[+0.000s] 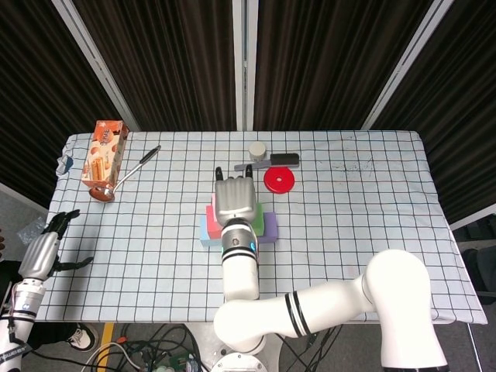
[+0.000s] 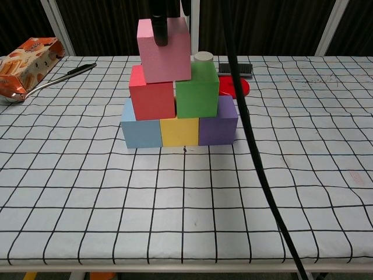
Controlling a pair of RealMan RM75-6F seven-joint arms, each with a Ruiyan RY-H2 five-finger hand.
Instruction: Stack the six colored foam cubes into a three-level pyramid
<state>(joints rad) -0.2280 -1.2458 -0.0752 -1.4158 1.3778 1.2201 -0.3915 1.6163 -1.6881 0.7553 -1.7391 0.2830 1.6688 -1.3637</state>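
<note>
In the chest view a blue cube (image 2: 140,128), a yellow cube (image 2: 179,130) and a purple cube (image 2: 218,122) form the bottom row. A red cube (image 2: 151,93) and a green cube (image 2: 197,90) sit on them. A pink cube (image 2: 164,52), slightly tilted, is on top over the red and green pair, with a dark finger (image 2: 159,29) of my right hand down its front face. Seen from the head camera, my right hand (image 1: 234,200) covers the stack from above and grips the pink cube. My left hand (image 1: 46,248) hangs off the table's left edge, fingers apart and holding nothing.
A snack box (image 1: 105,151) and a ladle (image 1: 124,174) lie at the back left. A red disc (image 1: 279,180), a white cylinder (image 1: 257,149) and a black bar (image 1: 284,159) sit just behind the stack. A black cable (image 2: 250,146) crosses the chest view.
</note>
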